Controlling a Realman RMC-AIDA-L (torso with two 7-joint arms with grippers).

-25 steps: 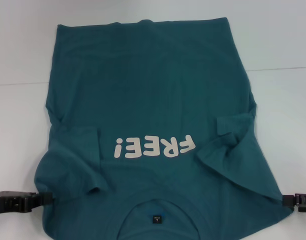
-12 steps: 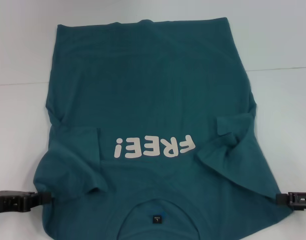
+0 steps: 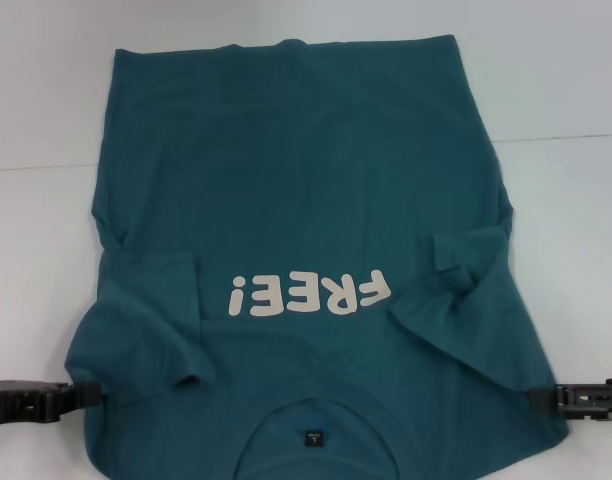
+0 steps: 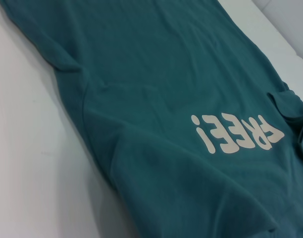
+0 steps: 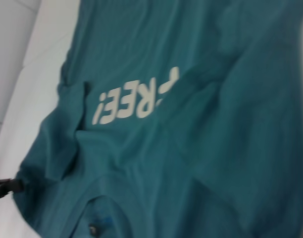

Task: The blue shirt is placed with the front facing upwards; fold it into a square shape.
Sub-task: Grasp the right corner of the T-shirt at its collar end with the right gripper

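Note:
The blue shirt point(image 3: 306, 180) lies flat on the white table, front up, with its collar and small dark label point(image 3: 312, 438) at the near edge. The pale "FREE!" lettering point(image 3: 308, 293) reads upside down. Both short sleeves are folded inward over the body, one point(image 3: 151, 320) on the left and one point(image 3: 466, 300) on the right. My left gripper point(image 3: 86, 397) touches the near left shoulder edge. My right gripper point(image 3: 541, 397) reaches the near right shoulder edge. The left wrist view shows the shirt point(image 4: 156, 89) and the right wrist view shows the shirt point(image 5: 191, 148), with the left gripper point(image 5: 5, 187) at its far shoulder.
The white table point(image 3: 566, 200) stretches on both sides of the shirt and beyond its hem. A faint seam point(image 3: 561, 137) crosses the tabletop at the back. Nothing else lies on it.
My right gripper has slid leftward along the near edge until it meets the shirt's right shoulder. The left gripper has stayed put, but the shirt's near right shoulder has shifted a little leftward.

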